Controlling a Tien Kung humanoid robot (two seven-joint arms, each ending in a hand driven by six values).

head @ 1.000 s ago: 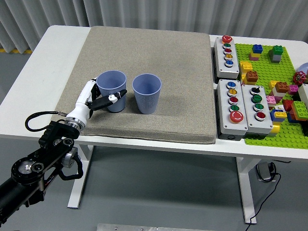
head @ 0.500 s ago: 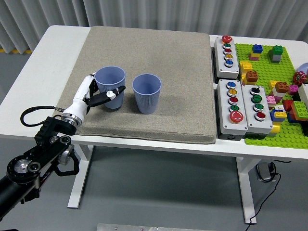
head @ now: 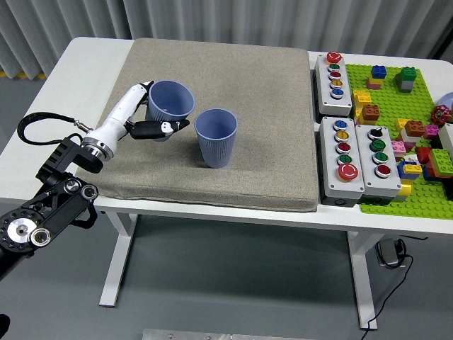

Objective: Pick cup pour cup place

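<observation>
Left hand reaches in from lower left, forearm angled up, fingers clamped around tilted blue cup, raised above grey mat. Second cup upright just beside, on worktop mat.

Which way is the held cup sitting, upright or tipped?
Tipped. The cup in the left hand leans with its mouth turned toward the second cup, which stands upright on the mat. Contents: cannot tell.
</observation>
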